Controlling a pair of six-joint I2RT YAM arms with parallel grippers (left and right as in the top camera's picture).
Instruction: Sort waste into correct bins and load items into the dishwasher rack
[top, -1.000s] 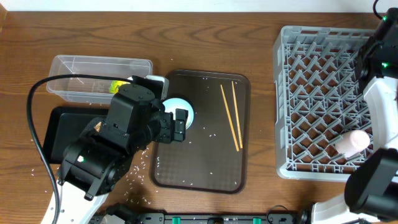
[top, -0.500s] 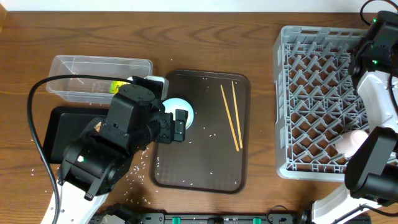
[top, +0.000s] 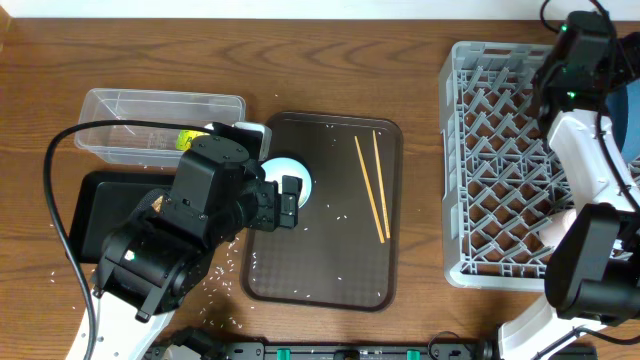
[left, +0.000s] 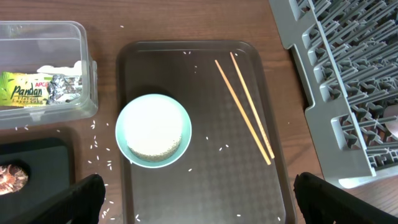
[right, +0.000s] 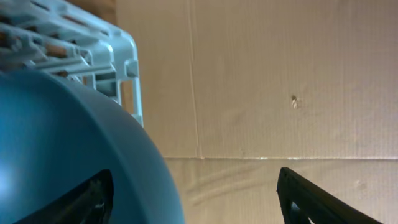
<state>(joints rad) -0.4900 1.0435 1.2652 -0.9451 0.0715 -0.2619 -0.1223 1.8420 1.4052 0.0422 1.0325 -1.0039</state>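
My left gripper (left: 199, 200) hangs open above the brown serving tray, and nothing sits between its fingers. Just ahead of it stands a light-blue cup (left: 153, 130) holding rice. Two wooden chopsticks (left: 244, 107) lie on the same tray. The clear tub (left: 43, 37) holds a yellow-green and silver wrapper (left: 37, 90). A brown food scrap (left: 9, 178) rests in the black tray (left: 37, 155). My right gripper (right: 199, 202) stands open at the far right corner of the grey dishwasher rack (top: 500, 150), its left finger against the large blue dish (right: 56, 143). A pinkish cup (top: 558, 224) lies in the rack.
The brown serving tray (top: 320, 260) lies between the bins and the rack, and rice grains are scattered over it and the wooden table. A cardboard wall (right: 280, 81) rises behind the rack. My left arm (top: 190, 230) covers part of the black tray.
My right gripper has gone from shut to open, and the right arm has swung left along the rack's far side. The left arm and the cup under it have not moved.
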